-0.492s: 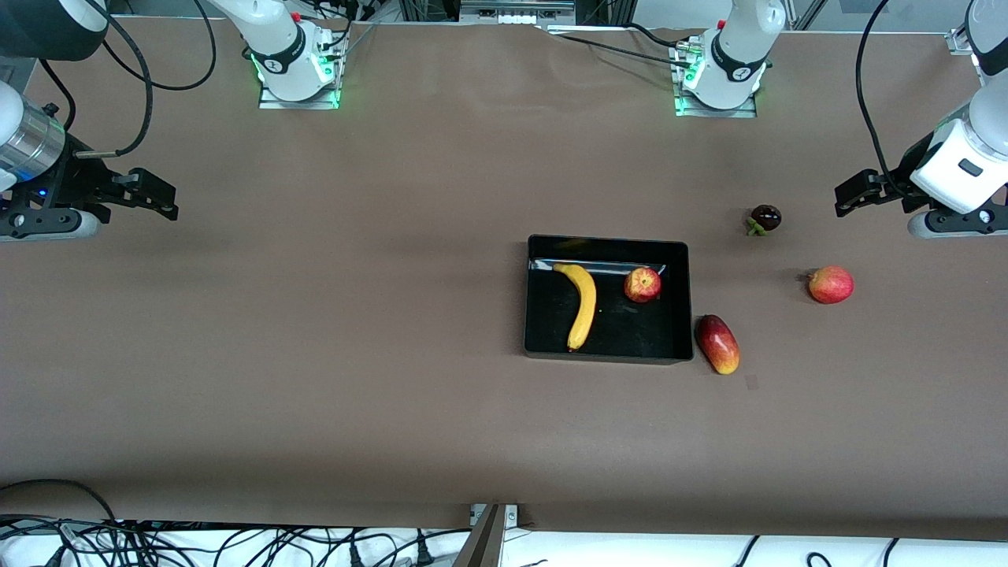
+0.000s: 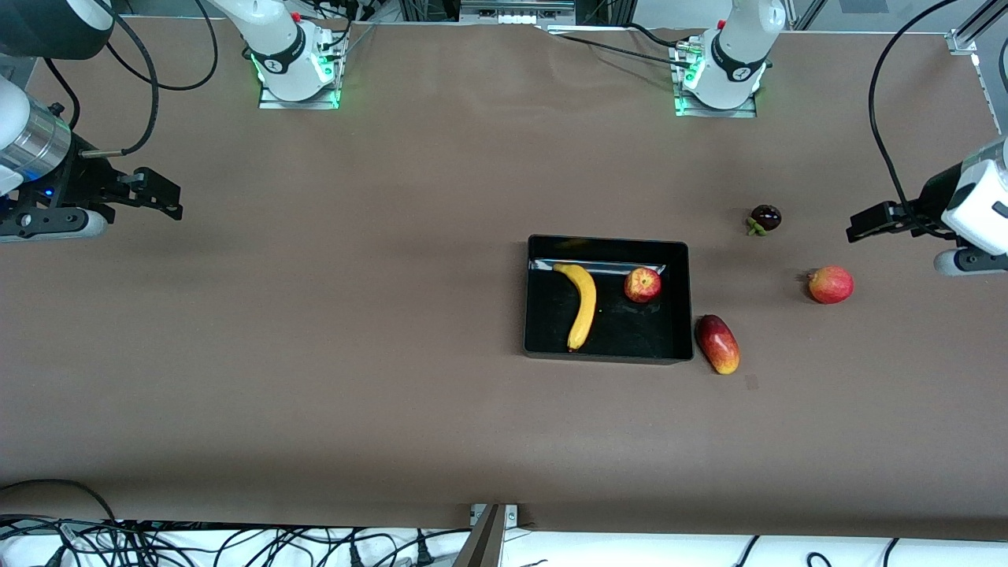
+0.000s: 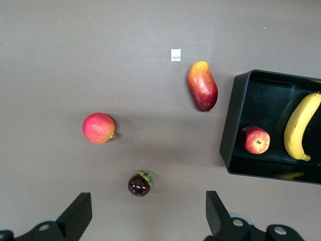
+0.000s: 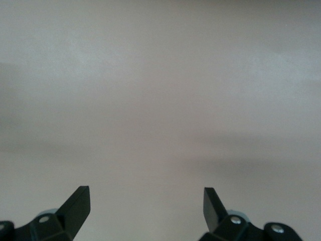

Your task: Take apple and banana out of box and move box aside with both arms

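Banana [image 2: 581,306] and apple [image 2: 642,284] inside black tray [image 2: 608,353], mid-table, well apart from both grippers.

Nearest the front edge: mango [image 2: 717,343] just beside the tray wall toward the left arm's end. Farther back: red fruit with nub [image 2: 831,284], then dark mangosteen [image 2: 765,218]. Left gripper [image 2: 865,224] up over the left arm's end edge, fingers [image 3: 76,214] spread wide, empty. Right gripper [image 2: 161,201] over the right arm's end edge, likewise wide and empty.

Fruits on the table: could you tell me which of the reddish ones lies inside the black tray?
The small round apple, beside the banana. The mango and the rounder red fruit lie outside the tray.
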`<state>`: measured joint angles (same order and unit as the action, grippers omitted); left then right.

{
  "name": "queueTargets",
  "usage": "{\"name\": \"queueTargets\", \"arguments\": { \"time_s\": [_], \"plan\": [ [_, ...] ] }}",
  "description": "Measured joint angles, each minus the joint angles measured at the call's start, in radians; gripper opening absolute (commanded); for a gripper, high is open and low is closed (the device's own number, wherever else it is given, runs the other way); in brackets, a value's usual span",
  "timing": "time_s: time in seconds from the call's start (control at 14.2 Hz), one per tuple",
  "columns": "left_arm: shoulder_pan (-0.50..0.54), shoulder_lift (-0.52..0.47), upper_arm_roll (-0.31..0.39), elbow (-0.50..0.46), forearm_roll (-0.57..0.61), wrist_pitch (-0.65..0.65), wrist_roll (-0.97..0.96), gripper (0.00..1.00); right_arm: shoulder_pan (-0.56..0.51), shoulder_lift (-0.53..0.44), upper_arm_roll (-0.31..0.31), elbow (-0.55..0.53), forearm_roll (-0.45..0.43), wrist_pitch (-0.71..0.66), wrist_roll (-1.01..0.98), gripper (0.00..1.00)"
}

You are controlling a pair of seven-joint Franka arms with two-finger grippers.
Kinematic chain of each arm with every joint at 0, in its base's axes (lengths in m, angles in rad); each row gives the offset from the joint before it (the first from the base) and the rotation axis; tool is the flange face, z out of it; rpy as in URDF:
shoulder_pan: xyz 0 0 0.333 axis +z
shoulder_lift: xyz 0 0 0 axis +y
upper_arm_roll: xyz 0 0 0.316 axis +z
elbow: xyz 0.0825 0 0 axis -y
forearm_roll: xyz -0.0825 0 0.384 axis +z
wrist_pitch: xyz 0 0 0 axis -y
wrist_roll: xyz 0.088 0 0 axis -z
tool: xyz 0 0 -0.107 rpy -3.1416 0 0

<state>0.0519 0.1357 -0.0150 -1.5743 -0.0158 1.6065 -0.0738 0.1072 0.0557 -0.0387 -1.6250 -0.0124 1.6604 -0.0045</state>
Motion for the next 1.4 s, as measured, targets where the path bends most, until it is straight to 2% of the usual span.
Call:
{"name": "queueTargets", "arguments": {
  "time_s": [0.91, 1.05, 1.26, 1.4],
  "plan": [
    [-0.011, 0.003, -0.018, 0.013, 0.0, -0.016, 0.0, 1.0, 0.0, 0.0, 0.002, 0.0, 0.0, 0.0, 0.0, 1.0],
    [-0.015, 0.003, -0.064, 0.012, 0.004, -0.017, -0.066, 1.0, 0.0, 0.0, 0.002, 0.0, 0.0, 0.0, 0.0, 1.0],
    [-0.034, 0.004, -0.175, 0.008, 0.085, -0.019, -0.239, 1.0, 0.0, 0.0, 0.003, 0.0, 0.0, 0.0, 0.0, 1.0],
    [-0.028, 0.004, -0.185, 0.008, 0.096, -0.019, -0.226, 1.0, 0.0, 0.0, 0.003, 0.0, 0.0, 0.0, 0.0, 1.0]
  ]
}}
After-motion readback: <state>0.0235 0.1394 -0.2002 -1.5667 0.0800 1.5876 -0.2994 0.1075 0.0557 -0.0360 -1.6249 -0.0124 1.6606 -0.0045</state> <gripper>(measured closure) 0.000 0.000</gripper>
